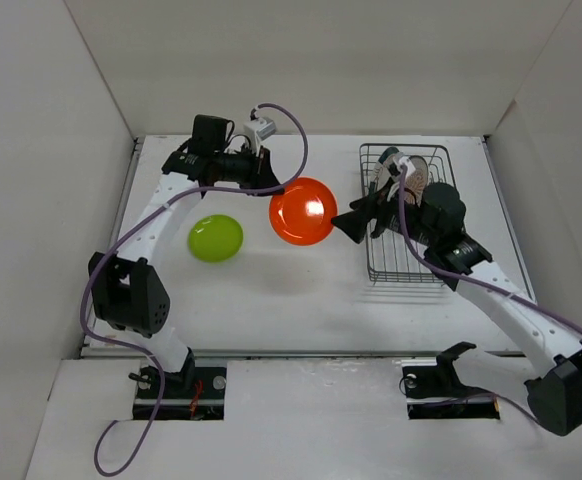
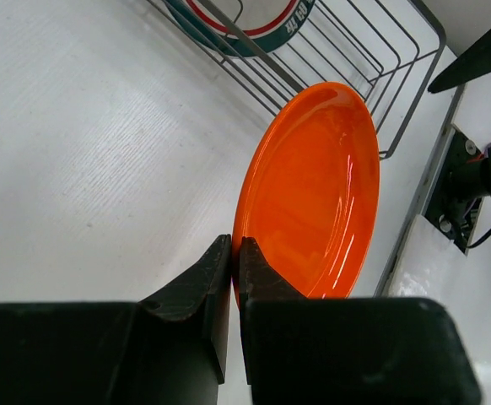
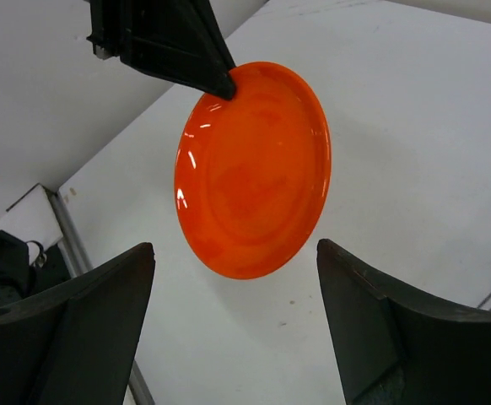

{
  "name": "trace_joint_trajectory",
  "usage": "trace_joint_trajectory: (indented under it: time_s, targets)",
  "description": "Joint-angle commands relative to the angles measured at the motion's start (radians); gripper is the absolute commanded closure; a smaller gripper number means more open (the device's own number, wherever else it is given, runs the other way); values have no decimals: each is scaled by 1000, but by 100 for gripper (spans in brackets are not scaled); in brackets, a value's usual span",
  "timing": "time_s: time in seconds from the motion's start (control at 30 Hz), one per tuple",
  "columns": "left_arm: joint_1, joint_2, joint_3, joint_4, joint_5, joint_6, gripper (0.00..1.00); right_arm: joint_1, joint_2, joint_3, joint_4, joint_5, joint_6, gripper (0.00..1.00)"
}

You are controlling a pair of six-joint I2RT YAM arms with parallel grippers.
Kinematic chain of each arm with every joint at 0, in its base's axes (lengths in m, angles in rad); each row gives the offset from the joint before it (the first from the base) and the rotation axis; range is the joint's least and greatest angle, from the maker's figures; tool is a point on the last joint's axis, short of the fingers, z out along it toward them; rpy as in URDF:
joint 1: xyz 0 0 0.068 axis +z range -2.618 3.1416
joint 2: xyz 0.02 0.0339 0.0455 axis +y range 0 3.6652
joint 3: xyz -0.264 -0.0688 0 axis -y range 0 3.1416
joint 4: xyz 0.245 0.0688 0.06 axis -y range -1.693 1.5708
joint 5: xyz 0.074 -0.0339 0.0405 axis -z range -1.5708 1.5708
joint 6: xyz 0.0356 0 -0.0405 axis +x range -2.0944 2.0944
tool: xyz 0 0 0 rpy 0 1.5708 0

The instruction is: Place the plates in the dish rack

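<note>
Above counter [image 1: 271, 300], left tool [image 2: 234, 251] pinches rim of orange plate [image 1: 303, 211]; right tool [image 3: 235, 249] spread wide, empty, facing it. Green-rimmed plate [image 2: 258, 13], patterned plate [image 1: 418, 175] stand in dish rack [image 1: 403, 268]; lime-green plate [image 1: 216, 238] lies on counter. We judge task half done.

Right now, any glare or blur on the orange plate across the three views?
Top view: white hotspot on the plate, faint shadow on the table below it. Left wrist: thin glare streaks down its right side, rim sharp. Right wrist: small highlights at its left rim; the right claw is dark, little detail.
</note>
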Motion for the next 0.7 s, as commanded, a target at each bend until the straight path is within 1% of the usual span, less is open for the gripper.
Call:
trace_joint_trajectory:
  time_s: [0.0, 0.3, 0.4, 0.47, 0.5, 0.6, 0.67]
  targets:
    - [-15, -35, 8, 21, 17, -3, 100, 36, 27, 49, 93, 13, 5, 18]
    - [-35, -67, 29, 12, 27, -12, 100, 45, 63, 49, 93, 105, -29, 18]
    - [-35, -89, 18, 12, 51, -12, 100, 45, 99, 58, 93, 105, -29, 18]
    - [-35, -109, 8, 12, 63, -12, 100, 45, 139, 67, 106, 79, -19, 19]
    - [-35, -109, 8, 21, 73, -21, 100, 54, 150, 67, 106, 59, -4, 26]
    - [-44, -135, -1, 32, 73, -32, 100, 54, 175, 67, 163, 24, 30, 36]
    - [-44, -147, -12, 46, 73, -32, 100, 54, 188, 67, 185, 5, 39, 40]
